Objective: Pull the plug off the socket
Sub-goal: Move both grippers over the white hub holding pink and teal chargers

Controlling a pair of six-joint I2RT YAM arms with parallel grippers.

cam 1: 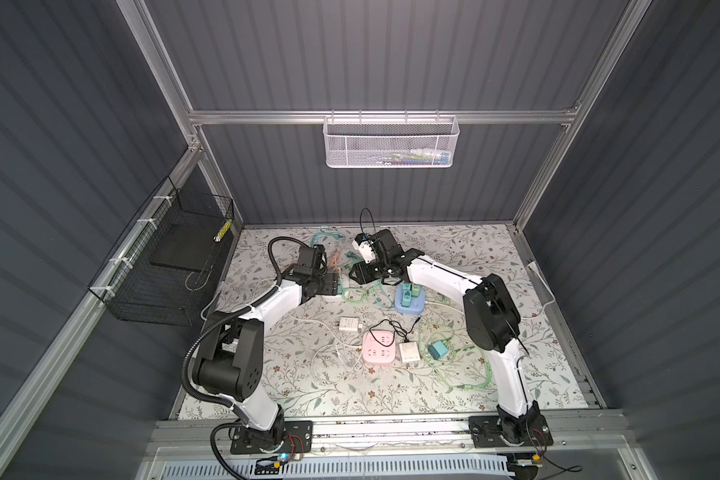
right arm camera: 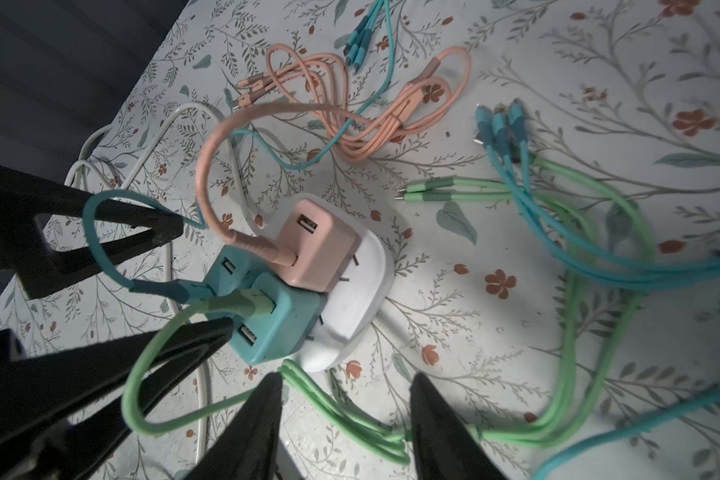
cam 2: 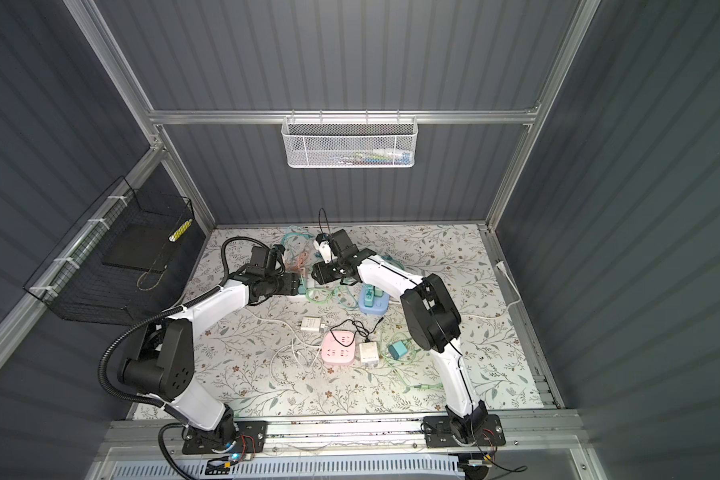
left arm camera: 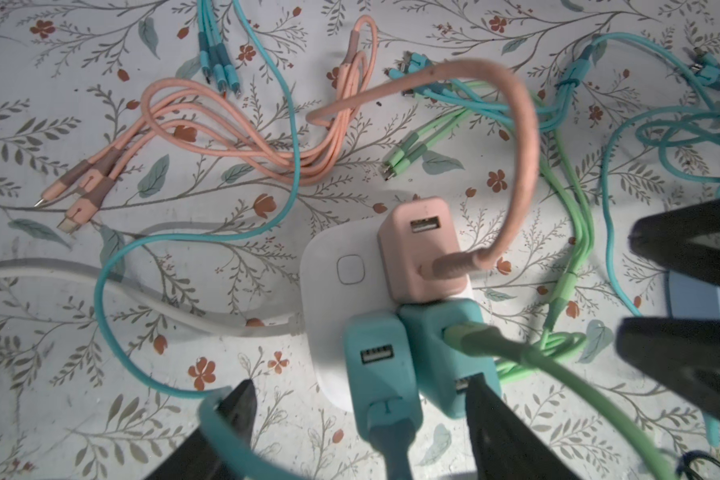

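A white rounded socket (left arm camera: 329, 286) (right arm camera: 362, 291) lies on the floral mat, largely hidden under the grippers in both top views. It carries a pink plug (left arm camera: 422, 249) (right arm camera: 319, 245) and two teal plugs (left arm camera: 377, 365) (right arm camera: 277, 324), each with a cable. My left gripper (left arm camera: 360, 399) (cam 1: 335, 286) is open over the teal plug with the teal cable. One of its fingertips (left arm camera: 479, 395) lies against the other teal plug. My right gripper (right arm camera: 348, 390) (cam 1: 356, 274) hangs open just beside the socket. Green cable (right arm camera: 350, 419) runs between its fingers, and nothing is gripped.
Pink (left arm camera: 225, 137), teal (right arm camera: 599, 257) and green cables lie looped round the socket. Nearer the front are a blue socket block (cam 1: 410, 301), a pink power strip (cam 1: 378, 347), white adapters (cam 1: 349, 324) and a teal adapter (cam 1: 437, 350). A black wire basket (cam 1: 171, 266) hangs at the left.
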